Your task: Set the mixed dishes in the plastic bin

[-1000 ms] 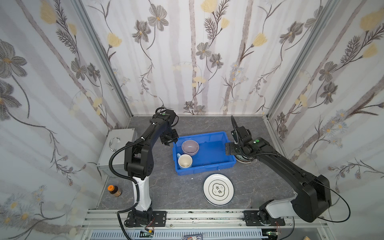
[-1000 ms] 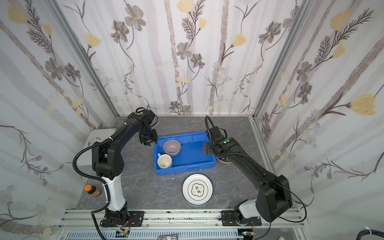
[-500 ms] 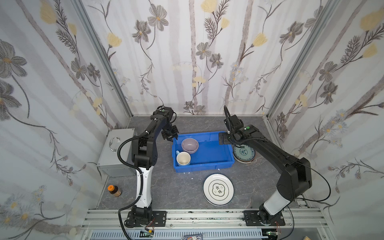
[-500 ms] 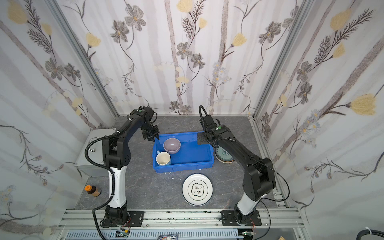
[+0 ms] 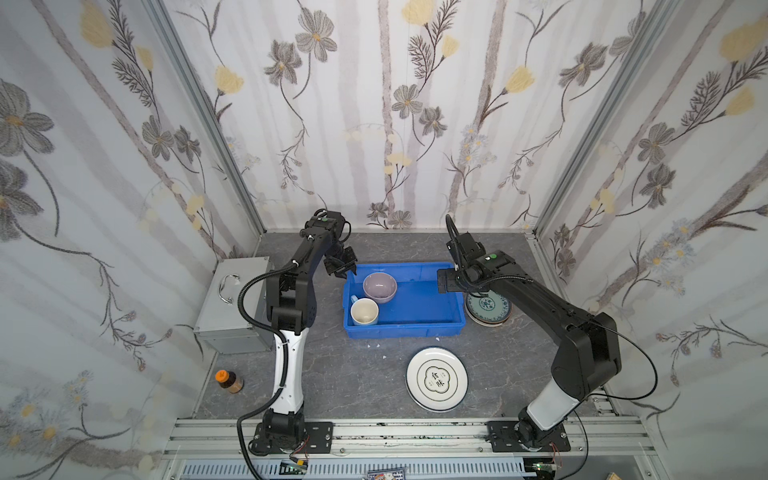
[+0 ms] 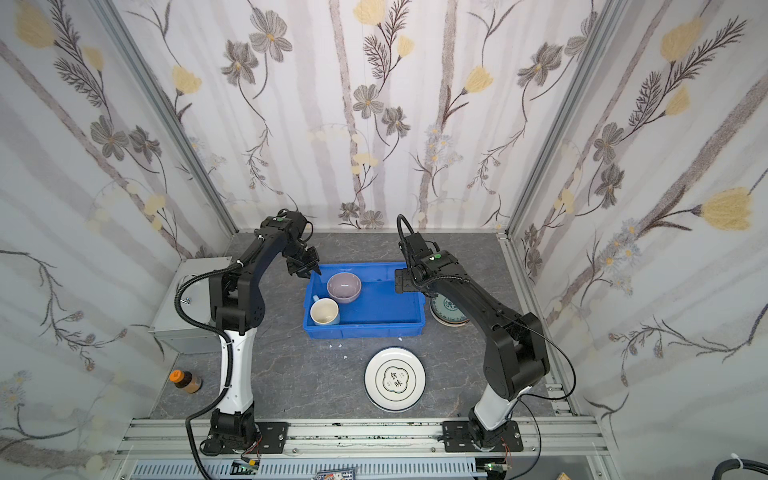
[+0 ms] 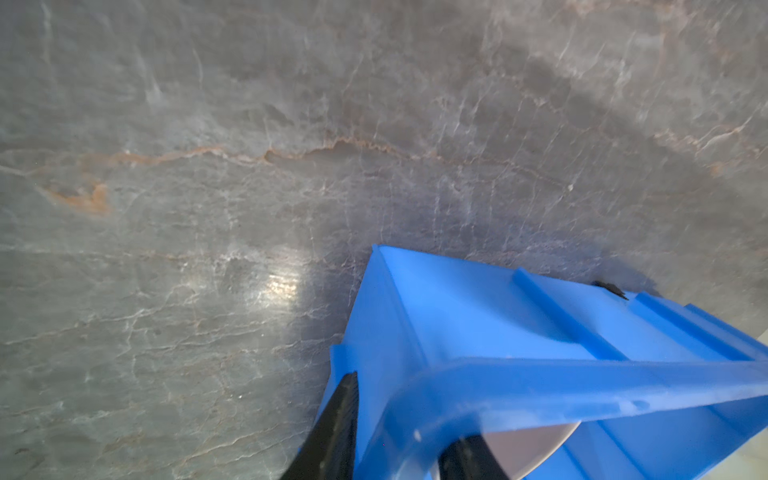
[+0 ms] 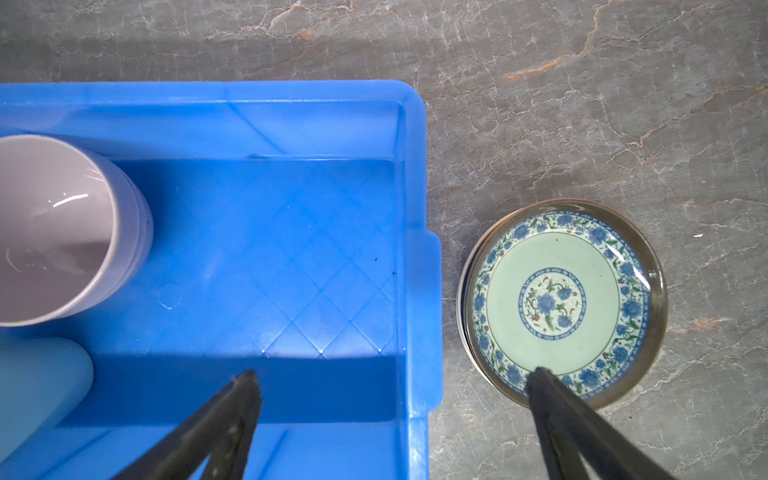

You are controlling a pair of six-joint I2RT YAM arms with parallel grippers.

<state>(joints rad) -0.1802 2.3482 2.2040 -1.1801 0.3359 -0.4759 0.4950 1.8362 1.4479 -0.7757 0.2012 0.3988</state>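
— Why is the left gripper [image 7: 403, 411] sitting there?
— It's straddling the plastic bin's [image 8: 415, 166] far left corner wall, probably steadying it; whether it's clamped, I cannot tell.
— And the right gripper [image 8: 395, 372]?
— It's hovering, fingers wide apart, over the bin's right edge, seemingly lining up on the teal-patterned plate [image 8: 552, 303] lying just outside.

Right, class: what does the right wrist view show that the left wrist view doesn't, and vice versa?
Right wrist only: the teal-patterned plate beside the blue plastic bin, the pale blue mug, the open right gripper. Left wrist only: the left gripper, its fingers straddling the bin's corner rim. Both: the bin, the lilac bowl, the grey marble tabletop.
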